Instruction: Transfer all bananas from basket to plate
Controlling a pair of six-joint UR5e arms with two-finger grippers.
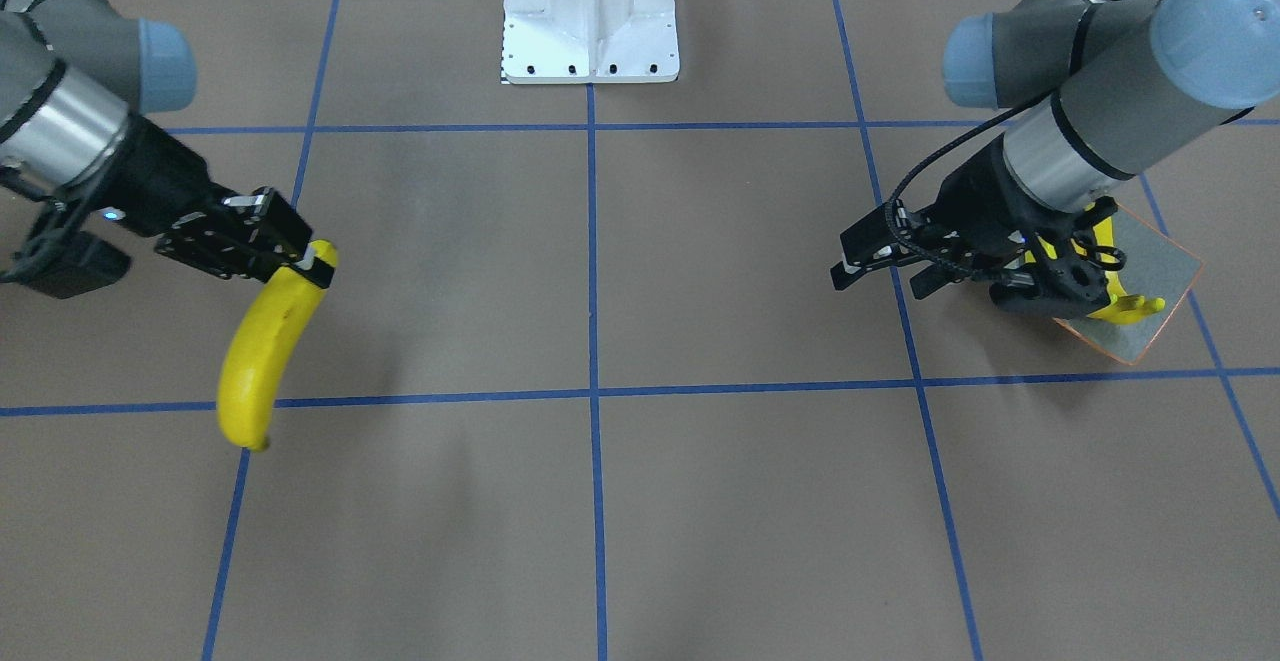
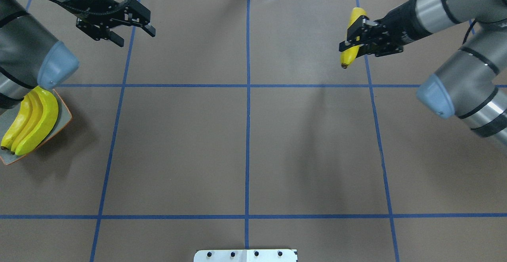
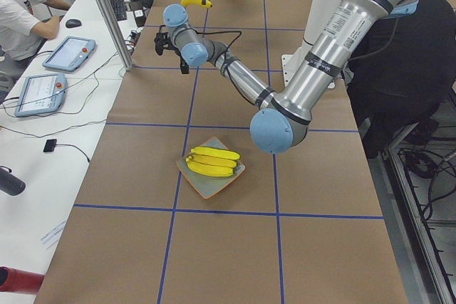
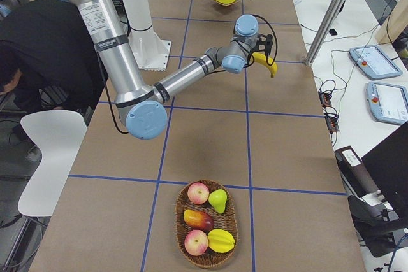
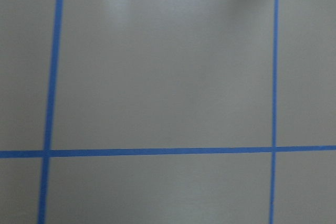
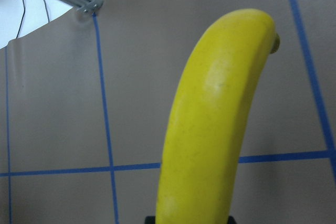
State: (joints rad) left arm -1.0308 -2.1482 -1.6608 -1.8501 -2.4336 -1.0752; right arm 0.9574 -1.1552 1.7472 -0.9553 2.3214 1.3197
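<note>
Right gripper (image 2: 353, 42): jaws clamped on one banana (image 2: 347, 58), aloft. Left gripper (image 2: 134, 35): jaws wide apart. Plate (image 2: 68, 113), desk's left edge: three bananas (image 2: 31, 121).

Bright even light, soft shadows on the table (image 2: 309, 143), left wrist view slightly blurred

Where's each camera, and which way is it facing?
Front-facing: across the table, facing the base; right arm, left arm.
Overhead: behind the robot, looking down; both arms.
Exterior left: table's left end; left arm near, plate.
Exterior right: right end; right arm near, basket.
Left wrist: down at bare table; no robot parts.
Right wrist: along held banana.
Shared: front-facing and overhead show that banana.
</note>
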